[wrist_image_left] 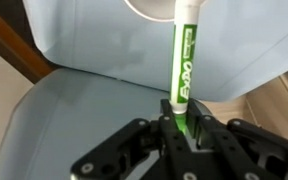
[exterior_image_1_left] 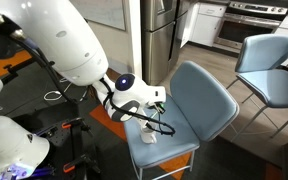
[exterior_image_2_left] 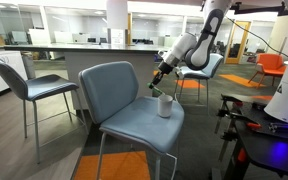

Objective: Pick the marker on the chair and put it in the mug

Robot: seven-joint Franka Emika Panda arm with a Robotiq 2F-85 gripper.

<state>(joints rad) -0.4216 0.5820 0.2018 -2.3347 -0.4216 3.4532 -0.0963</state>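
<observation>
The marker (wrist_image_left: 181,60) is up off the chair (exterior_image_2_left: 124,122) and held in your fingers (wrist_image_left: 199,128). They are closed tight on one end of it, at the bottom middle of the wrist view. From there the green stick runs up the frame to the white rim of the mug (wrist_image_left: 149,7) at the top middle.

In an exterior view the mug (exterior_image_2_left: 165,104) stands upright on the blue seat, toward one side of it, just right of the middle of the frame. Your fingers hang just above it, a little to the upper left. I cannot tell if the tip is over the mouth of the mug yet or only at its rim.

So I think you are at the drop-in step, and most of the job is done. First slide over a tiny bit, until the tip sits over the middle of the round mouth. Use the wrist view for that. Then go down slowly and hold the marker straight.

Do not let go early. Wait until the tip is well below the rim, then open up.

Be gentle. The mug looks small and light, and the seat is soft. A poke on the rim could knock it over or push it off.
</observation>
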